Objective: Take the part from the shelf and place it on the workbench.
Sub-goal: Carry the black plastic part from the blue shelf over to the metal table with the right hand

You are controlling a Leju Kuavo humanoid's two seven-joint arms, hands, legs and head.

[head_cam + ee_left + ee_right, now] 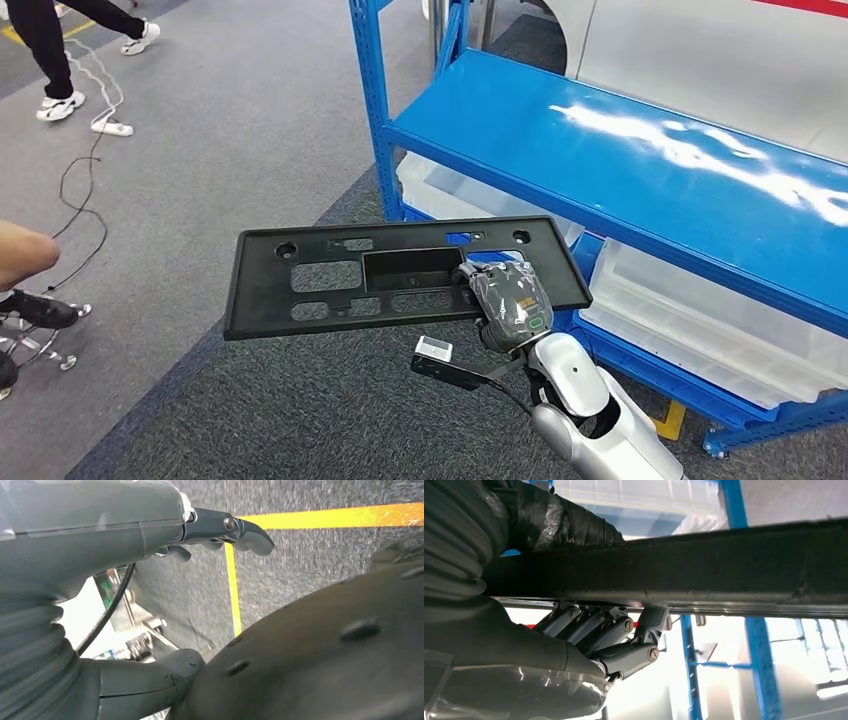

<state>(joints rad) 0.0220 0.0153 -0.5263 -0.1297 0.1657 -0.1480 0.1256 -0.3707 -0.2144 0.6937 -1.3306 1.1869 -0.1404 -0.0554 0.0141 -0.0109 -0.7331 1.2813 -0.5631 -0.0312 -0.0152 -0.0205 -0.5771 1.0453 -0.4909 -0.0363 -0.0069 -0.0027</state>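
**Part is off the shelf, not yet put down**

The right hand (508, 300) clamps the black plastic plate (400, 275) in the air beside the blue shelf (620, 160). The left hand (150, 525) holds nothing, fingers apart. No workbench seen yet; carrying and placing remain.

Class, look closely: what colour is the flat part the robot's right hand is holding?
Black. The part, gripped by the right hand, shows best in the head view.

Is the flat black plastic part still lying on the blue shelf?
No: the flat black plastic part is off the blue metal shelf, gripped at one end by the right hand above the grey carpet.
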